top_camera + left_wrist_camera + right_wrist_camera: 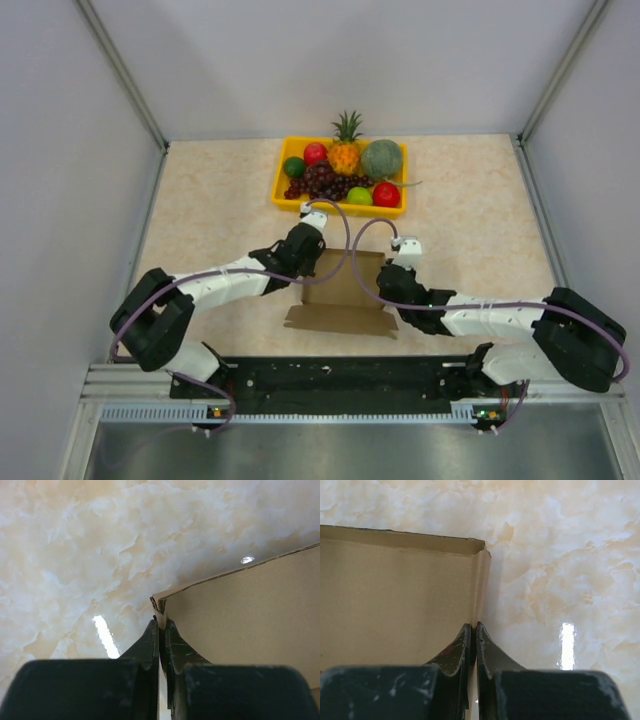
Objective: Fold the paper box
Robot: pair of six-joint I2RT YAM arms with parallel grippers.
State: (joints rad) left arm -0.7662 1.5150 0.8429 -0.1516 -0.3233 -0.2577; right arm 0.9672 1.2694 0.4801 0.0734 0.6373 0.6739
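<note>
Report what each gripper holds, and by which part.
Both hold the paper box. The left gripper pinches its raised left side wall near the far corner. The right gripper pinches the raised right side wall the same way.

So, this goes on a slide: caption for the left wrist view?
Close-up: left gripper shut on the box at a wall corner, glossy table behind.

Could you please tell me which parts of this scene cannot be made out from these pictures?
- Top view: the arms cover the gripped walls of the paper box.
- Left wrist view: the left tool hides the wall below its pinch; the right edge crops the box.
- Right wrist view: the right tool does likewise; the left edge crops the box.
</note>
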